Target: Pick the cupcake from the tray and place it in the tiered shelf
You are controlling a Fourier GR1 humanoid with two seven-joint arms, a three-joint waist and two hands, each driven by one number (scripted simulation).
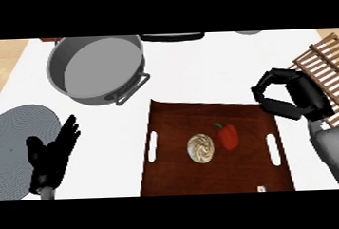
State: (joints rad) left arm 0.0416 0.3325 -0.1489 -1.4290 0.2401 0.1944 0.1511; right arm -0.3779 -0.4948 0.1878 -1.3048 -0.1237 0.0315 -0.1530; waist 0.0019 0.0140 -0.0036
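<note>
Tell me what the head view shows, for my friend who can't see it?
A cupcake sits beside a red pepper on a brown tray on a white counter. The right hand, fingers curled and holding nothing, hovers near the tray's far right corner beside a wooden shelf. The open left hand rests by a grey mat; a metal pot stands behind.

No readable text, label or number is showing anywhere (the small pale tag at the tray's (167, 183) five o'clock corner is staying illegible).
</note>
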